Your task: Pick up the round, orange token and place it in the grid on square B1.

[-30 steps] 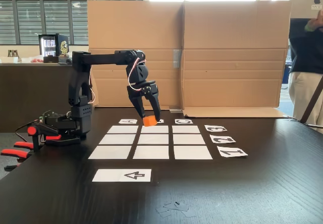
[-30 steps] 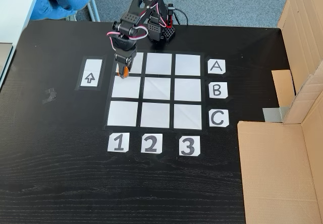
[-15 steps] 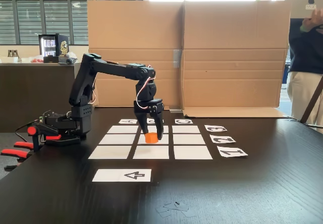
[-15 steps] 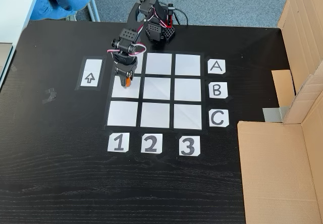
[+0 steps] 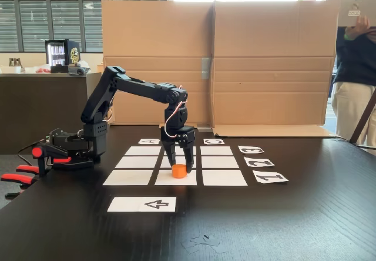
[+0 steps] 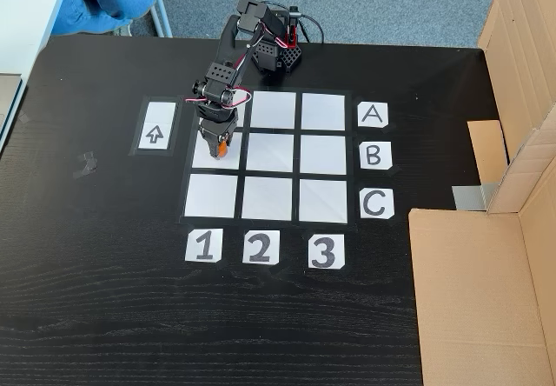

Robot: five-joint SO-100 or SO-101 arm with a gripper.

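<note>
Fixed view from the counter's front edge: the claw (image 5: 179, 168) is pointing straight down over the grid (image 5: 220, 162), and the token (image 5: 179, 171) is sitting between its two fingers, low on the front middle cell. In the other fixed view, from above, the token (image 6: 221, 149) is showing as an orange spot just under the claw (image 6: 218, 149), on square B1 (image 6: 205, 159), the cell in row B nearest the column marked 1. The fingers are bracketing the token's sides closely; whether they are pinching it or standing just slack I cannot tell, and whether its base is touching the paper is also unclear. Handling judgement: the token is looking small, rigid and light, with smooth curved walls, so it is likely slipping or rolling out if gripped off-centre. The best hold is across the round side, mid-height, fingers opposite each other, leaving the flat base free to seat on the paper.
</note>
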